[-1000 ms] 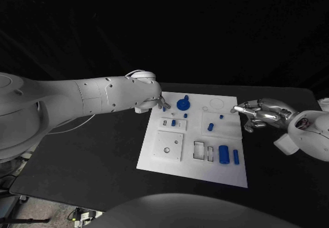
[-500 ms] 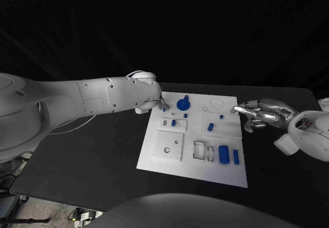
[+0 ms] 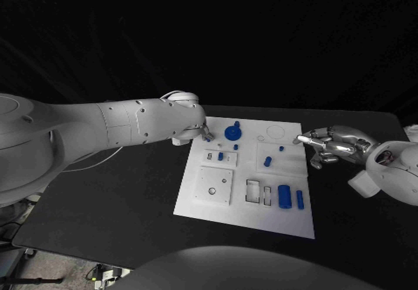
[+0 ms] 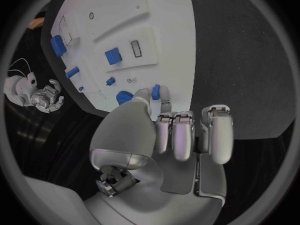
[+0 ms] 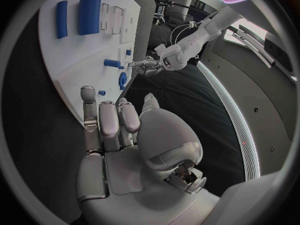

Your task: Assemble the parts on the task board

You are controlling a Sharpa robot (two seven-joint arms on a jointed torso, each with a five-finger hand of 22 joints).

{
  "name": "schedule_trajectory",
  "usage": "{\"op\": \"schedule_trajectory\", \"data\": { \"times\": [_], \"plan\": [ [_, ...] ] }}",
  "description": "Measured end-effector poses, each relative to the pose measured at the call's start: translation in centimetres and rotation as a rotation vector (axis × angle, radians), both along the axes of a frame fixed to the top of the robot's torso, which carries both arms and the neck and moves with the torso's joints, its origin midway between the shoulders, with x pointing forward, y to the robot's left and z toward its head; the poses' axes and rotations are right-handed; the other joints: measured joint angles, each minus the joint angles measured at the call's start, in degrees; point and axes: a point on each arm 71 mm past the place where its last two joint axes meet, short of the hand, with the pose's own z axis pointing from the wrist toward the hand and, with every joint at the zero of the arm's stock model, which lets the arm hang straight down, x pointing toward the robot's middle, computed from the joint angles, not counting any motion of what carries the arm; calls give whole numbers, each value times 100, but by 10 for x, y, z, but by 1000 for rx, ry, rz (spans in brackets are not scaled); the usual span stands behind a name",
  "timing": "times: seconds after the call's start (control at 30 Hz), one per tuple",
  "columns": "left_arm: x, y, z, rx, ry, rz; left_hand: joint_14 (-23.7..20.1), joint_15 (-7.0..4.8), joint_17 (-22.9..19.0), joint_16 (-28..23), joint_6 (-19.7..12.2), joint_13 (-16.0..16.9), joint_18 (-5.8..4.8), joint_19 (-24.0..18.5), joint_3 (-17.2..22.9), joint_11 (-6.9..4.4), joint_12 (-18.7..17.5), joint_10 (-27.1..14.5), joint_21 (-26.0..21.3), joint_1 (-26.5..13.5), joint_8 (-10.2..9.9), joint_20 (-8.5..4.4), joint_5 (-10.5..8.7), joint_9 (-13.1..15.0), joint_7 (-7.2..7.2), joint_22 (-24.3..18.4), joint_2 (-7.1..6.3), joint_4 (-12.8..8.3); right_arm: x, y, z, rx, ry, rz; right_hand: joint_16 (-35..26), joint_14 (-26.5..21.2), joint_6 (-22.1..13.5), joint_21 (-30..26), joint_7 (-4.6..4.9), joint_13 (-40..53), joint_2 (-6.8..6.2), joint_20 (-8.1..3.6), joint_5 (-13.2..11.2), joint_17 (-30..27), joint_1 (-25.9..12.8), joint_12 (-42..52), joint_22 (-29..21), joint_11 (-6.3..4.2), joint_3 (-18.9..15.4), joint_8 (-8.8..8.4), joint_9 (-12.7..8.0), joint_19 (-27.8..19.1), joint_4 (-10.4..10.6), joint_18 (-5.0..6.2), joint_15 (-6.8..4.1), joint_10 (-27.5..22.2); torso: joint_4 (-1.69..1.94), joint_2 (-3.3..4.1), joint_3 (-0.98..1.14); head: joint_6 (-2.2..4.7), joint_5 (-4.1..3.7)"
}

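The white task board [image 3: 252, 211] lies in the middle of the black table. My left hand [image 3: 200, 131] hovers over its far left corner, beside a round blue knob [image 3: 232, 132]. In the left wrist view the thumb and a finger pinch a small blue part [image 4: 155, 91] just above the board [image 4: 156, 15]. My right hand [image 3: 333, 145] sits at the board's right edge with its fingers curled in and nothing in them. A thick blue cylinder [image 3: 285, 195] and a thinner one [image 3: 299, 199] lie near the board's front right.
More small blue parts lie on the board: a peg [image 3: 235, 147], a block in a slot [image 3: 220, 156], a short cylinder [image 3: 267, 161] and a tiny piece [image 3: 281, 148]. Black table surrounds the board on all sides.
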Motion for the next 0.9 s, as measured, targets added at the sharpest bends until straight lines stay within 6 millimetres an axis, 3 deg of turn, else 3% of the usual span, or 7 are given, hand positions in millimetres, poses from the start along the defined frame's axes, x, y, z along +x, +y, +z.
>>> {"op": "schedule_trajectory", "data": {
  "times": [0.23, 0.9],
  "plan": [
    [0, 0, 0, -2, -2, 2, 0, -42, -1, 0, 103, 1, 0, 0, 197, -42, 0, 0, 0, 194, 55, 0, -245, 24, -59, 4, 37, -6, 0, 0, -1, -1, 3, 0, 0, 0, 0, 0, 0, -2, 0, 0, 0, 0, 0, 0, 0, 0, 0, 0, 0, 0, 0, 0, 0, 0, 1, -1, 0, 0, 10],
    [-3, 5, 0, -21, -6, 12, -1, -82, -2, 0, 122, 2, -1, 1, 552, -82, 0, 0, -27, 368, 107, -42, -250, 74, -78, 3, 60, -1, 1, 0, -2, -4, 8, 0, -23, -21, 0, -41, 0, -16, 0, -1, 31, -1, 0, 0, 4, 0, 0, 0, 0, -42, 0, 0, 21, -41, -3, -3, 0, 0, 27]
  ]
}}
